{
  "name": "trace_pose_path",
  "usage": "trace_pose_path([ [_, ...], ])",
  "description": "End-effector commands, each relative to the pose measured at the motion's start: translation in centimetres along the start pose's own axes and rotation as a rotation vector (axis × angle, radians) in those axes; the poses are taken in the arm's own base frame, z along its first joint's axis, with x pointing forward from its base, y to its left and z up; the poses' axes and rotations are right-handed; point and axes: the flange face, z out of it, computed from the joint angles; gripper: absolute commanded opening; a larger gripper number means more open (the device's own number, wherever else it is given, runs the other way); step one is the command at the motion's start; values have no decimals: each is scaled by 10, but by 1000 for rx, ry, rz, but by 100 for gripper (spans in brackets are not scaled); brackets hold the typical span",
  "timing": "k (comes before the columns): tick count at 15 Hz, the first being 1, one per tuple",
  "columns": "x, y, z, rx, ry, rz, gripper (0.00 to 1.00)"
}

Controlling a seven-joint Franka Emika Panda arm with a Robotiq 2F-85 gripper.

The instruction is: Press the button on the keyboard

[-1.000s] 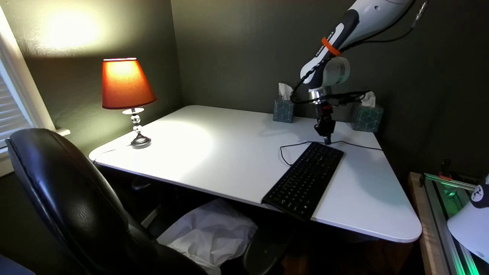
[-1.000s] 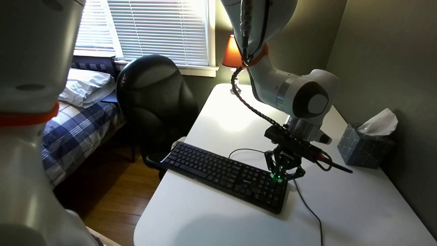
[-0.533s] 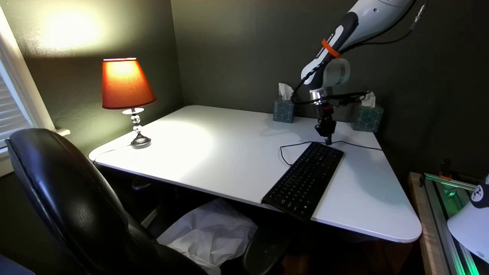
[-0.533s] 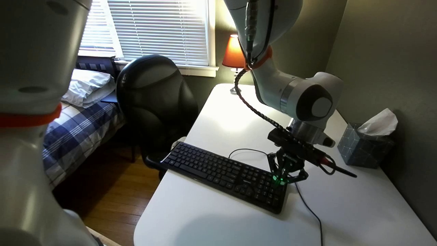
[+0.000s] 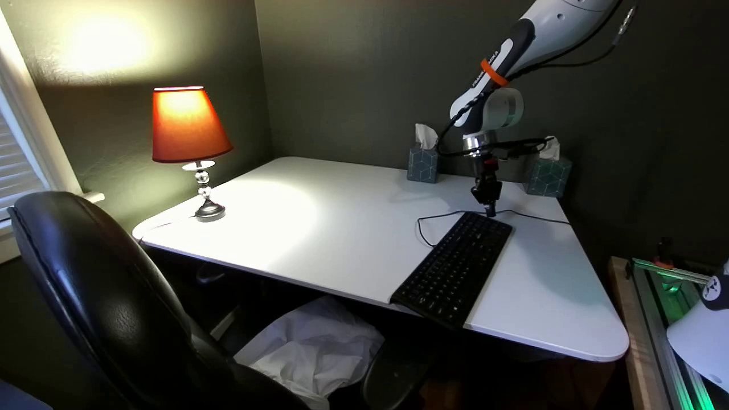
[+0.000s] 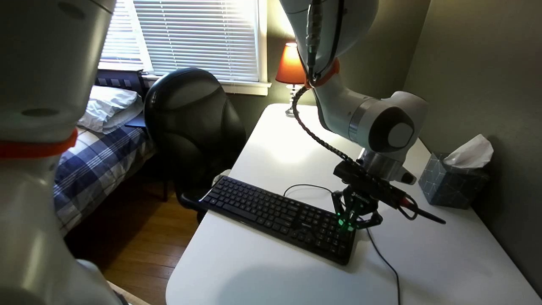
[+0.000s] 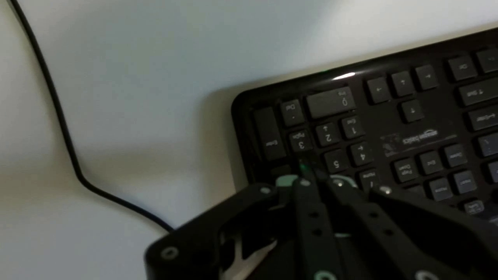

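Observation:
The long black keyboard [image 5: 455, 267] lies on the white desk, and its near end reaches the desk's edge. It shows whole in an exterior view [image 6: 271, 212], and its number-pad end shows in the wrist view [image 7: 418, 136]. A thin black cable [image 7: 58, 105] runs on the desk beside it. My gripper [image 6: 346, 225] points down over the number-pad end; its fingertips [image 7: 312, 173] are together, with nothing seen between them. They cover keys beside the 3 and 5. I cannot tell whether they touch the keys. The gripper also shows at the keyboard's far end [image 5: 490, 213].
The white desk [image 5: 342, 216] carries two tissue boxes [image 5: 422, 165] [image 5: 548, 177] at the back and a lit lamp [image 5: 188, 125] at the far side. A black chair [image 6: 194, 140] stands at the desk's edge. The wall is close behind the boxes.
My gripper has moved slightly down and a little to the right over the number-pad end in both exterior views. Its fingers stay together. The keyboard has not moved.

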Motion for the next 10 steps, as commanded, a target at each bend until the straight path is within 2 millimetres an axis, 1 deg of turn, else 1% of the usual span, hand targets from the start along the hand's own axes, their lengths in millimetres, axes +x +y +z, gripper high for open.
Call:
trace_pose_path([
  [1, 5, -3, 2, 42, -18, -31, 0],
  [5, 8, -8, 1, 47, -23, -44, 0],
  [10, 13, -9, 0, 45, -24, -50, 0],
])
